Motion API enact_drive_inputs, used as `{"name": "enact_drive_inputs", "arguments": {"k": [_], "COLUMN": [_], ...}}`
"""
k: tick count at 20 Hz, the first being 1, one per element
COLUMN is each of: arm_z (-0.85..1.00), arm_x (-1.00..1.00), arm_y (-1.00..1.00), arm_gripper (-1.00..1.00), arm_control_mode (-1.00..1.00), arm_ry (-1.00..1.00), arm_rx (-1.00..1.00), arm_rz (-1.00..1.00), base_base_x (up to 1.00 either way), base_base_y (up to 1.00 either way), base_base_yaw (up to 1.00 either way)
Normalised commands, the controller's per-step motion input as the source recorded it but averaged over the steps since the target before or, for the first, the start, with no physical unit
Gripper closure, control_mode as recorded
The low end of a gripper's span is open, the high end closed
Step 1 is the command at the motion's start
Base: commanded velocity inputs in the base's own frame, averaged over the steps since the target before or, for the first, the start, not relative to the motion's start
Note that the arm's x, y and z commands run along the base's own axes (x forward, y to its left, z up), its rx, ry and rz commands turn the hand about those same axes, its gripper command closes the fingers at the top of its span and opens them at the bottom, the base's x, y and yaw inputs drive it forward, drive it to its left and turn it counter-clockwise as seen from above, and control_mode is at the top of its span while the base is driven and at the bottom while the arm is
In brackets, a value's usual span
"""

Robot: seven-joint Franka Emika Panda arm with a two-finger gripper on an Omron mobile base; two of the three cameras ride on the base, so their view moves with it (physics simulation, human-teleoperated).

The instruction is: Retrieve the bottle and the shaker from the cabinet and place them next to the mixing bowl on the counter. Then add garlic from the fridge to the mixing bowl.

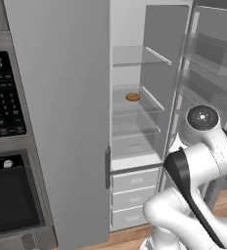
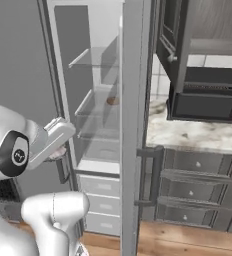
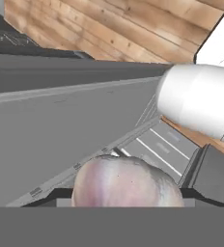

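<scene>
A pale, purple-tinged garlic bulb sits between my two dark fingertips in the hand view, with my gripper shut on it. In the right base view the gripper hangs low in front of the open fridge, the garlic showing as a small pinkish lump under the hand. The hand points down towards the wooden floor and the fridge's lower drawers.
The fridge's right door stands open beside my arm, and its left door is shut. A brown round item lies on a glass shelf. A wall oven is at left. A marble counter with a microwave is at right.
</scene>
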Motion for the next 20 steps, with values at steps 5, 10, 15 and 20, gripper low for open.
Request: {"name": "enact_drive_inputs", "arguments": {"k": [5,10,15,20], "arm_z": [0.0,0.0,0.0,0.0], "arm_x": [0.0,0.0,0.0,0.0], "arm_y": [0.0,0.0,0.0,0.0], "arm_gripper": [1.0,1.0,1.0,1.0], "arm_control_mode": [1.0,1.0,1.0,1.0], "arm_ry": [0.0,0.0,0.0,0.0], "arm_rx": [0.0,0.0,0.0,0.0], "arm_rz": [0.0,0.0,0.0,0.0], "base_base_x": [-0.97,-0.99,-0.72,-0.05], "base_base_y": [0.0,-0.01,-0.33,-0.76], "base_base_yaw": [0.0,-0.13,-0.35,-0.33]}}
